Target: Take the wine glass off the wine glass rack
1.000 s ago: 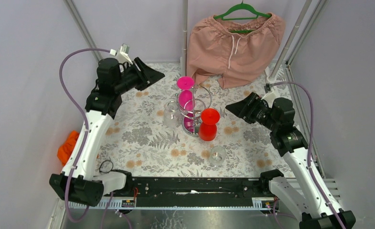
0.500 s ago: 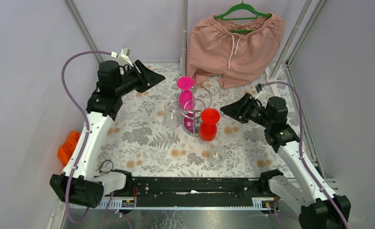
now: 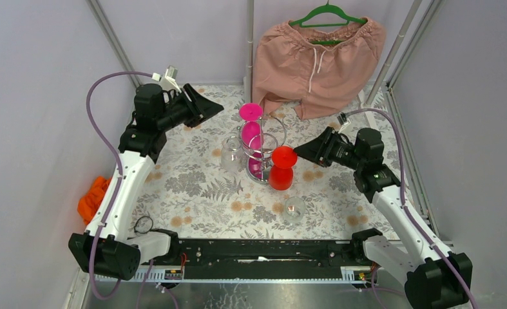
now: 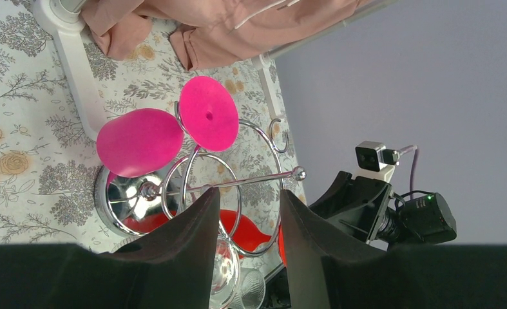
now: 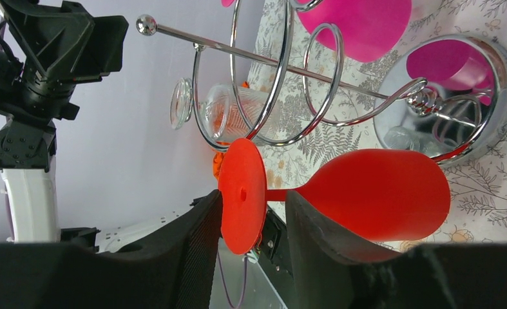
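Observation:
The chrome wine glass rack (image 3: 263,149) stands mid-table on its round mirror base (image 5: 495,96). A pink glass (image 3: 250,123) and a clear glass (image 3: 231,154) hang on it foot-up. A red glass (image 3: 281,168) is foot-up at its near right side. My right gripper (image 3: 296,150) is open beside the red glass. In the right wrist view the red foot disc (image 5: 243,193) and stem lie between my open fingers (image 5: 205,232), not clamped. My left gripper (image 3: 218,102) is open, empty, high and left of the rack. In its view (image 4: 249,206) the rack rings (image 4: 238,180) lie ahead.
A second clear glass (image 3: 294,207) lies on the floral cloth near the front. Pink shorts on a green hanger (image 3: 318,55) hang at the back beside a white pole (image 3: 249,45). An orange cloth (image 3: 91,198) sits at the left edge.
My right gripper has moved left, closing in on the red glass until its foot sits between the fingers. My left gripper has shifted only slightly.

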### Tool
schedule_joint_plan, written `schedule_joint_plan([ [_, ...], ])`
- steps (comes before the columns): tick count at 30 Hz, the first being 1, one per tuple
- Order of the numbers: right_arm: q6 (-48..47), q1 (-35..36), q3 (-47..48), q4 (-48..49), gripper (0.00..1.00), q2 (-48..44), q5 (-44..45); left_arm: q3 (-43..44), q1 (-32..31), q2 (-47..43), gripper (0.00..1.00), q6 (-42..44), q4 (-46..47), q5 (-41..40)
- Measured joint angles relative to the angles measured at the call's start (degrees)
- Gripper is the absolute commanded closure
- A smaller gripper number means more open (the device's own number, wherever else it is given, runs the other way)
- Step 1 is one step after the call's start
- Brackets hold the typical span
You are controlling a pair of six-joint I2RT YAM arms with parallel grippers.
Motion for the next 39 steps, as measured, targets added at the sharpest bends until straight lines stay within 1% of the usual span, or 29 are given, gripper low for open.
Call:
schedule_joint_plan([
  [3, 0.0, 0.8, 0.0, 0.3, 0.55, 0.6, -0.2, -0.1, 0.0, 0.0, 0.53, 0.0, 0.0, 0.0],
  [6, 0.0, 1.8, 0.0, 0.4, 0.64, 1.7, -0.2, -0.1, 0.0, 0.0, 0.53, 0.0, 0.0, 0.0],
  [14, 0.0, 3.2, 0.0, 0.2, 0.67, 2.5, 0.0, -0.7, 0.3, 0.0, 0.53, 0.0, 0.2, 0.7],
  [31, -1.7, 3.2, 1.0, -4.6, 0.78, -0.5, 1.5, -0.7, 0.3, 0.0, 0.53, 0.0, 0.5, 1.0],
  [36, -1.7, 3.2, 1.0, -4.9, 0.82, -0.5, 1.6, -0.7, 0.3, 0.0, 0.53, 0.0, 0.5, 1.0],
  [39, -1.7, 3.2, 1.1, -5.0, 0.89, -0.6, 1.6, -0.7, 0.3, 0.0, 0.53, 0.0, 0.5, 1.0],
])
